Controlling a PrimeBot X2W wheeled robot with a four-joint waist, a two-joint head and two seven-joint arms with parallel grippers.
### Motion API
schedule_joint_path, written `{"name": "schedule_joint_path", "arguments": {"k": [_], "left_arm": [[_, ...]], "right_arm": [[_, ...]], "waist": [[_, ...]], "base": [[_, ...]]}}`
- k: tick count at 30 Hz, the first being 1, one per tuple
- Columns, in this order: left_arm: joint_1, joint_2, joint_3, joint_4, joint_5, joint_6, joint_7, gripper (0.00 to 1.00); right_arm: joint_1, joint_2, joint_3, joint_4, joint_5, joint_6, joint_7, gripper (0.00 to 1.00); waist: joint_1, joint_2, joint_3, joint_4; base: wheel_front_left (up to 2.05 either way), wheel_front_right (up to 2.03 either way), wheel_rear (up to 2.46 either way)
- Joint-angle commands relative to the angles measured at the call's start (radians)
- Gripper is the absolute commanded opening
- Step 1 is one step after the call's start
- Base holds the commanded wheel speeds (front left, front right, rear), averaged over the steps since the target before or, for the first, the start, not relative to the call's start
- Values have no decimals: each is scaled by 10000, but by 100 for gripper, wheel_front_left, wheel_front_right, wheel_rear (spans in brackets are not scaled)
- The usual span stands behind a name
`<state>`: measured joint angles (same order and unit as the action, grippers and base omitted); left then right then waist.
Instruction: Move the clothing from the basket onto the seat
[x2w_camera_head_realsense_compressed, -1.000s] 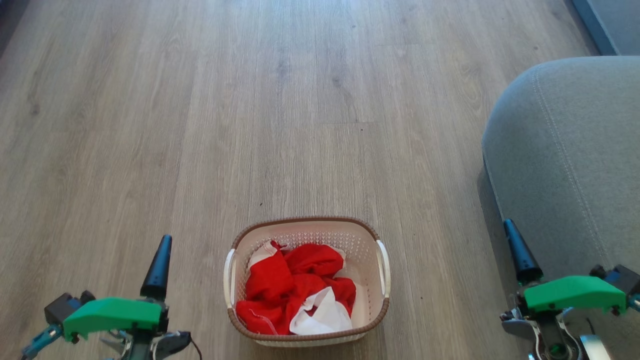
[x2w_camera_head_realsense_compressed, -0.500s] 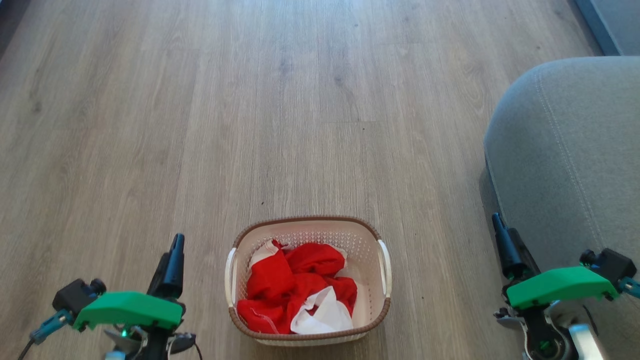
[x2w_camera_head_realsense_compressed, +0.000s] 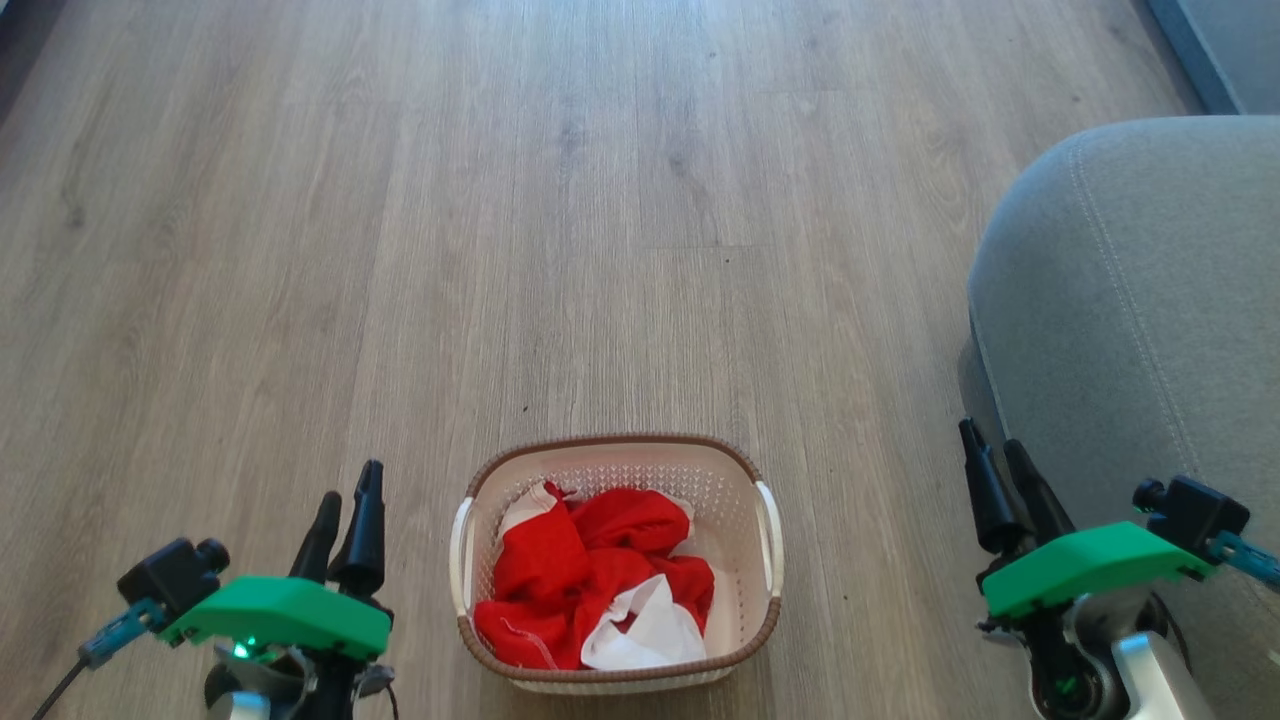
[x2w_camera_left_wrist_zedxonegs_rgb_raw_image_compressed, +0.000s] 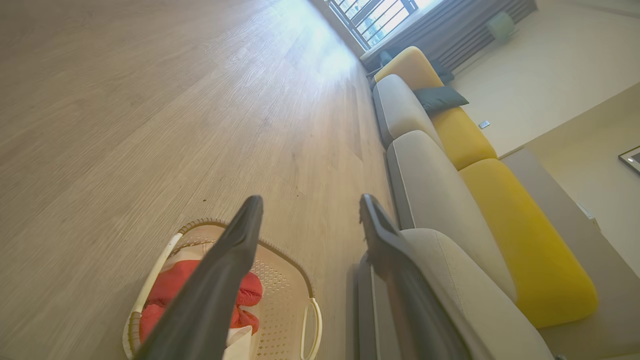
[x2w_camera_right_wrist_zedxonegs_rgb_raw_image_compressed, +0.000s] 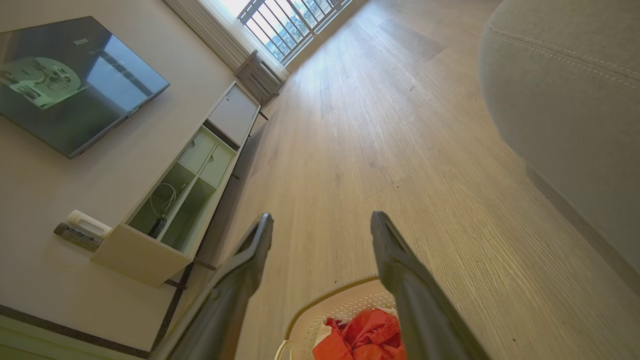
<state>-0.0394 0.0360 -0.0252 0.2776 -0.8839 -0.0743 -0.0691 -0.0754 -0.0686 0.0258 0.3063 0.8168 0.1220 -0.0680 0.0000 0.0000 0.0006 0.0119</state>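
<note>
The basket (x2w_camera_head_realsense_compressed: 762, 600) stands on the wooden floor at the bottom middle of the head view, cream with a brown rim. The clothing (x2w_camera_head_realsense_compressed: 575, 575) lies crumpled inside it, bright red with a white piece at the front. The seat (x2w_camera_head_realsense_compressed: 1140, 300) is a grey stitched cushion at the right edge. My left gripper (x2w_camera_head_realsense_compressed: 349, 482) hovers left of the basket, open and empty. My right gripper (x2w_camera_head_realsense_compressed: 990, 437) is open between the basket and the seat. The left wrist view shows the basket (x2w_camera_left_wrist_zedxonegs_rgb_raw_image_compressed: 285, 290), the clothing (x2w_camera_left_wrist_zedxonegs_rgb_raw_image_compressed: 167, 287) and the seat (x2w_camera_left_wrist_zedxonegs_rgb_raw_image_compressed: 450, 280) below its fingers.
Wood floor (x2w_camera_head_realsense_compressed: 560, 250) stretches ahead of the basket. The left wrist view shows a long sofa with yellow back cushions (x2w_camera_left_wrist_zedxonegs_rgb_raw_image_compressed: 520, 240) running toward a window. In the right wrist view a low white cabinet (x2w_camera_right_wrist_zedxonegs_rgb_raw_image_compressed: 185, 195) and a wall screen (x2w_camera_right_wrist_zedxonegs_rgb_raw_image_compressed: 70, 80) stand across the room.
Both grippers have turned so that two fingers show instead of one. The left one has shifted right toward the basket, the right one left and slightly up.
</note>
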Motion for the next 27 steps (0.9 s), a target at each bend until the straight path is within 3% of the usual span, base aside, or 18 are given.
{"name": "schedule_joint_path", "arguments": {"k": [1,27], "left_arm": [[-507,95,136,-389,377,76,-153,100],[-509,115,117,-667,3625,238,-914,100]], "right_arm": [[-544,-190,183,-320,-359,46,-152,100],[-464,-222,592,-74,-3071,63,-918,100]], "waist": [[0,0,-6,-2],[0,0,55,9]], "base": [[0,0,0],[0,0,0]]}}
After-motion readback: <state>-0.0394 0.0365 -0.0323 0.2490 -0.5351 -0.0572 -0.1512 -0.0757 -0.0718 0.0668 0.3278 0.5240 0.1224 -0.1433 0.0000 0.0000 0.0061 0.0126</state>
